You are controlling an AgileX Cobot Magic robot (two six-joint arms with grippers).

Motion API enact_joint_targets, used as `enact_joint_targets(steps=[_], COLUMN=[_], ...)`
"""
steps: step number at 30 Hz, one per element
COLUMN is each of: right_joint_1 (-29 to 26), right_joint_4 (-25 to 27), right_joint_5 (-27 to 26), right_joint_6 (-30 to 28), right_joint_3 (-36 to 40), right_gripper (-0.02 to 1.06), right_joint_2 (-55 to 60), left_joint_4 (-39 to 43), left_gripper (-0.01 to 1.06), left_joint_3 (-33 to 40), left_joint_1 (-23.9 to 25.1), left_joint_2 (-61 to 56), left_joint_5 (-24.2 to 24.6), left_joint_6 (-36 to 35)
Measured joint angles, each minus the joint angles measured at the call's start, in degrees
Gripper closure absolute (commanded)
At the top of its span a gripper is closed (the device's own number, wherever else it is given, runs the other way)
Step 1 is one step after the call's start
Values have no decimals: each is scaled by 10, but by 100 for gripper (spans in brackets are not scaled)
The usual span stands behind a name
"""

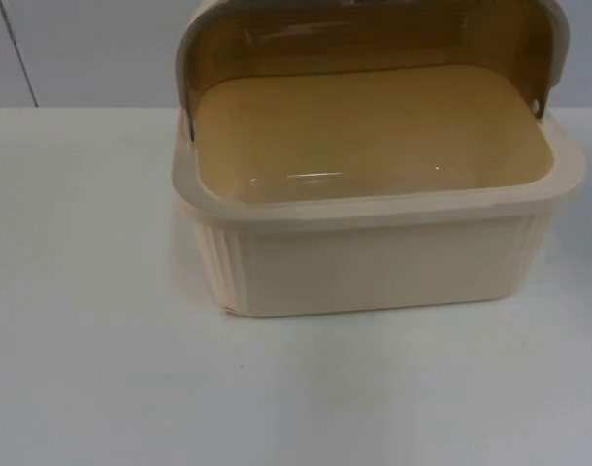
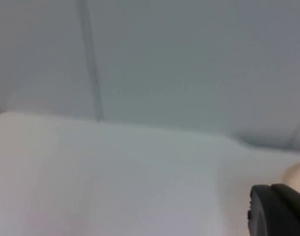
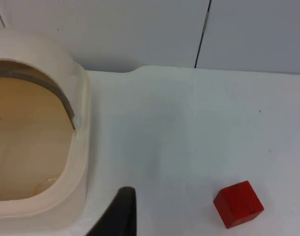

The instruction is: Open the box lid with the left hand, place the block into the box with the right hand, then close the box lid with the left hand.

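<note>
Your cream box [image 1: 374, 262] stands on the white bench [image 1: 102, 369] with its amber lid [image 1: 374, 39] swung up and back, so the tan inside lies bare. From the right tool [image 3: 121, 216] you see one black fingertip low over the bench, with the box's rounded rim just beside it on one side and the red block [image 3: 238, 204] near it on the other, resting on the bench apart from the box. You cannot tell how its fingers stand. The left tool [image 2: 278, 209] shows a black fingertip above the bench by the grey partition wall [image 2: 189, 59]; its spread cannot be told either.
</note>
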Motion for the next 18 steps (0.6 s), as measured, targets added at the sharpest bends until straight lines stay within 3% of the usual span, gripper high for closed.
enact_joint_targets(steps=[3,5,16,18], right_joint_1=[0,0,18,18], right_joint_4=[0,0,1,1], right_joint_5=[-3,-4,-3,-3], right_joint_6=[0,0,0,0], right_joint_3=[0,0,0,0], right_gripper=[0,0,0,0], right_joint_2=[0,0,-2,-2], left_joint_4=[-156,-206,-200,-199], left_gripper=[105,105,105,101], left_joint_3=[-41,-51,-54,-54], left_joint_1=[11,12,13,13], left_joint_2=[12,12,11,11], left_joint_5=[54,55,61,58], left_joint_6=[203,256,283,277])
